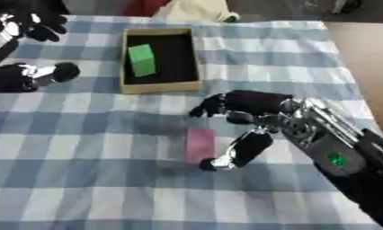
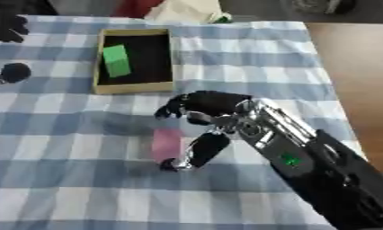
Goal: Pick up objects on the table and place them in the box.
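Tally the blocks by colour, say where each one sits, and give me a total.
Green block: 1, inside the box.
Pink block: 1, on the checked cloth, beside the right hand.
Total: 2 blocks.

A blue-and-white checked cloth (image 1: 108, 179) covered the table. The box (image 1: 162, 86) had tan walls and a black floor, holding a green block (image 1: 142, 59). A pink block (image 1: 200, 143) lay beside the black-and-silver right hand (image 1: 246, 121).
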Controlling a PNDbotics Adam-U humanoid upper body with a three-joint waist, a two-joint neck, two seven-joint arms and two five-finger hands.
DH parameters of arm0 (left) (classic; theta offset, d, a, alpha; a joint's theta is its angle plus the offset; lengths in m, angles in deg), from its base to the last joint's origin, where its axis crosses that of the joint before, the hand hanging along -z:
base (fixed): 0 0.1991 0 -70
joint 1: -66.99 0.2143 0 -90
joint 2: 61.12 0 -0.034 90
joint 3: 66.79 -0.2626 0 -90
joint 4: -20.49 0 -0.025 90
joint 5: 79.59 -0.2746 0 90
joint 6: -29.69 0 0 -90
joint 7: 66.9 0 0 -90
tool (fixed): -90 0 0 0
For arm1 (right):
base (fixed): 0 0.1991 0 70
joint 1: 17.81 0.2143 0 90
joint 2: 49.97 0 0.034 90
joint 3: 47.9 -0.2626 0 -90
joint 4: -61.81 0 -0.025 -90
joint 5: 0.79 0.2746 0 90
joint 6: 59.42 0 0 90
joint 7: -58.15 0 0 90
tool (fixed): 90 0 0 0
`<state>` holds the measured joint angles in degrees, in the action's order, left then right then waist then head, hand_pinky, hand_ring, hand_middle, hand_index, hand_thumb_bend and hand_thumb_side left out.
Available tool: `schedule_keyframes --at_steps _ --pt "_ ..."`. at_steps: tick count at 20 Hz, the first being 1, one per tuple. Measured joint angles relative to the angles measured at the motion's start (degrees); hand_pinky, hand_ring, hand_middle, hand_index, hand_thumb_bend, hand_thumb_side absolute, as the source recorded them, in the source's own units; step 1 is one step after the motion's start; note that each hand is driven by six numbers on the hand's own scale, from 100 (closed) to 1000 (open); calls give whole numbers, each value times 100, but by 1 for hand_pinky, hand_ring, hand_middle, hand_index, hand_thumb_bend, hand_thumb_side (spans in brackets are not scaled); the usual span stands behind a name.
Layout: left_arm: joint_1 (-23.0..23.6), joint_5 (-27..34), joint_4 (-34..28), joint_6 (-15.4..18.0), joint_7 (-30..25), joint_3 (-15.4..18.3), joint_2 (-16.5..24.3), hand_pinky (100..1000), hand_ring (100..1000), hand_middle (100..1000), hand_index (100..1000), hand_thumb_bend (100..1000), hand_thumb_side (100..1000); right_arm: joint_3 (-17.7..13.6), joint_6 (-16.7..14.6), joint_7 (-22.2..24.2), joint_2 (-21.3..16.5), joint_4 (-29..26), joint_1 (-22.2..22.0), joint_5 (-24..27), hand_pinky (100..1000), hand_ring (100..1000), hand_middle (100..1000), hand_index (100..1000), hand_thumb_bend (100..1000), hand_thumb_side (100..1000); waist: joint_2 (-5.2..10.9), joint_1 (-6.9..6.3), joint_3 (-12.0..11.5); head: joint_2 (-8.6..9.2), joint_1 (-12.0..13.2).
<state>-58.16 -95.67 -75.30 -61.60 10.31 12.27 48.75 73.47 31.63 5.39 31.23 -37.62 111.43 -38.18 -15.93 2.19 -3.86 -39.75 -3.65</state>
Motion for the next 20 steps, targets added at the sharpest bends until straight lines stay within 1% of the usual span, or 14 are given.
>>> schedule_keyframes --at_steps 3,6,13,20 --pt "0 11 0 4 -4 -4 0 805 747 731 886 792 809 -1 25 25 4 38 -10 -114 834 817 845 973 524 675 0 -6 -2 0 0" --pt "3 30 0 12 -12 -12 0 805 747 732 886 788 809 0 2 -6 59 220 -12 -249 834 816 840 966 487 654 0 -20 -6 0 -3" --pt "5 46 -1 21 -28 -14 -3 805 748 732 886 782 811 8 -157 -180 244 746 0 -559 834 814 831 951 445 631 -9 -32 -13 -2 -4" --pt "13 49 -1 21 -34 -15 -5 805 748 733 886 776 813 38 -309 -323 361 1006 15 -783 833 812 806 914 407 613 -13 -35 -16 -6 -5"
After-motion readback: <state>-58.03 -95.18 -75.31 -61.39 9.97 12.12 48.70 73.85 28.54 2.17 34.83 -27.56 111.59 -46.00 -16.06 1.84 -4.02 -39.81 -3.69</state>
